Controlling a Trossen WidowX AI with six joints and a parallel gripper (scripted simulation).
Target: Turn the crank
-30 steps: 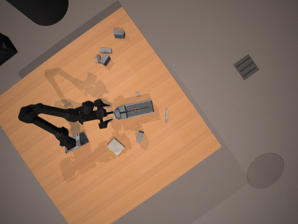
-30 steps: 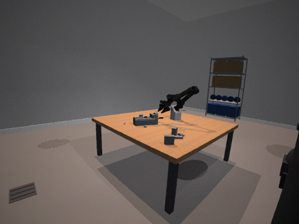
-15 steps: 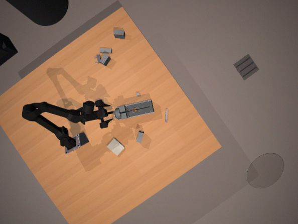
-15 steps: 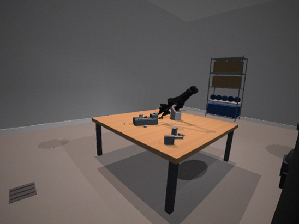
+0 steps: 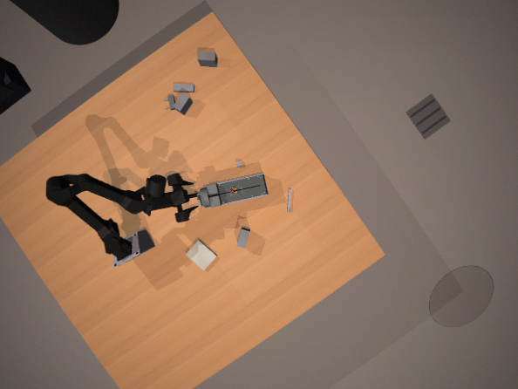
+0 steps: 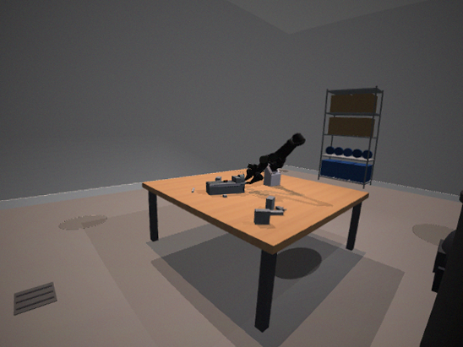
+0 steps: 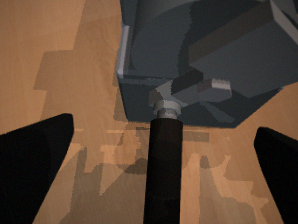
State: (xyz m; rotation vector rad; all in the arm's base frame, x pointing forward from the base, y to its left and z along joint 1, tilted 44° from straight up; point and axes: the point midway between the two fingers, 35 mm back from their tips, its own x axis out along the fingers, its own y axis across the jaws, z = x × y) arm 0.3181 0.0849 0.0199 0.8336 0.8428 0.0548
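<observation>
From the top, the machine (image 5: 244, 190) lies inward from the midpoint of the wooden table's (image 5: 279, 279) right-hand edge, its red pointer (image 5: 232, 191) beside the brass marks (image 5: 235, 190); exact alignment is too small to tell. In the exterior view, the arm (image 6: 281, 153) reaches to the machine (image 6: 226, 187), inward from the table's (image 6: 322, 222) far-left corner. At the wrist, the gripper (image 7: 165, 129) stands wide, holding nothing, its fingers either side of the crank's dark handle (image 7: 164, 170).

Open pincer (image 5: 192, 196) beside grey machine (image 5: 244, 188)
</observation>
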